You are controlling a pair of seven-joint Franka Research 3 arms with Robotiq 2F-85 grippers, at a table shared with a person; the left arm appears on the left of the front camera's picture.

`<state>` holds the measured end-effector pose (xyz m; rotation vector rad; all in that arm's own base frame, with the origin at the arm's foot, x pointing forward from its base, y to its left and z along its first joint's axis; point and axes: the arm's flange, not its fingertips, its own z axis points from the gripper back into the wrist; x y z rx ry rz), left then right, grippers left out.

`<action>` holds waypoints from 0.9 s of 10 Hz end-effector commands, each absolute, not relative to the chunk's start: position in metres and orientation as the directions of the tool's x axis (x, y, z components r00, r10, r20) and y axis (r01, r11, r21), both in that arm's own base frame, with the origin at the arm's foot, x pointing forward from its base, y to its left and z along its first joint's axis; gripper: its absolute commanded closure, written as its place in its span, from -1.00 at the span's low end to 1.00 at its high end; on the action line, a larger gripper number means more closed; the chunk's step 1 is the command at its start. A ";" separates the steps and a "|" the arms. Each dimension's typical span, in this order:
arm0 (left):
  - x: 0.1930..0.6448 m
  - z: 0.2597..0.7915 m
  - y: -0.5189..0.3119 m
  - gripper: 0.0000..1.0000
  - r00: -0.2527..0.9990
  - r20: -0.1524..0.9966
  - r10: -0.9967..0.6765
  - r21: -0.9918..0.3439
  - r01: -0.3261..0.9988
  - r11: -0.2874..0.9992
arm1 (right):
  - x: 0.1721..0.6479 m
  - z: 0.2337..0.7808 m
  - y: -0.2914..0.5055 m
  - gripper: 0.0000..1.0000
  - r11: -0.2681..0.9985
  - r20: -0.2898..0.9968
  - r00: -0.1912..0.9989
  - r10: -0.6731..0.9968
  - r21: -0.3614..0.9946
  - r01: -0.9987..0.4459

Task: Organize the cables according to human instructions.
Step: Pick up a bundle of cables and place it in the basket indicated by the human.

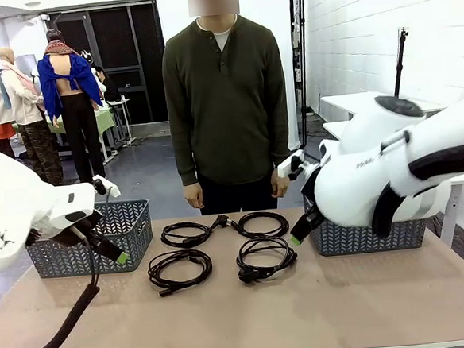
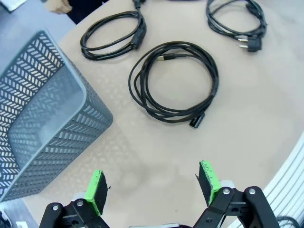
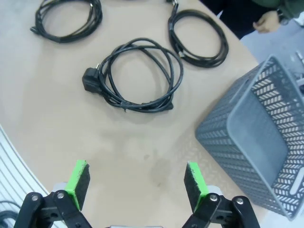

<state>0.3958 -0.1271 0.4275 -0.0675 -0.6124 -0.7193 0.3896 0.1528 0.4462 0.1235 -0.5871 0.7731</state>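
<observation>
Left gripper (image 2: 153,186) right up close, green pads spread wide with nothing between them, hanging over bare table (image 2: 156,152) just beside the grey left basket (image 2: 71,137). Ahead of it lies the near-left cable (image 2: 135,83), a loose round coil flat on the tabletop, one plug end on the side facing the gripper. Over to the other arm: right gripper (image 3: 137,181), jaws just as far apart and holding nothing, poised above the table next to the right basket (image 3: 223,147). The near-right cable (image 3: 142,105) sits in front of it, a chunky black plug on the coil's outer edge. From the front, all four cables lie in a two-by-two block at mid-table between the baskets. The far-left cable (image 1: 187,243) and far-right cable (image 1: 262,236) are the pair closer to the person (image 1: 227,103), plug ends close together between them. The person stands at the far edge, both hands hanging down at the sides
</observation>
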 end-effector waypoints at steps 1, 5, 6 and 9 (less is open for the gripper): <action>0.396 0.442 -0.104 -1.00 0.541 0.554 -0.633 0.084 0.720 0.689 | 0.397 0.462 0.127 -1.00 0.667 0.561 0.525 0.640 -0.066 -0.742; 0.395 0.470 -0.082 -1.00 0.475 0.590 -0.653 0.012 0.804 0.595 | 0.398 0.488 0.089 -1.00 0.578 0.617 0.462 0.637 0.014 -0.816; 0.394 0.479 -0.079 -1.00 0.457 0.594 -0.662 0.004 0.821 0.571 | 0.398 0.490 0.082 -1.00 0.570 0.629 0.455 0.631 0.022 -0.821; 0.391 0.490 -0.079 -1.00 0.460 0.564 -0.685 0.035 0.816 0.577 | 0.400 0.487 0.074 -1.00 0.557 0.648 0.439 0.623 0.027 -0.830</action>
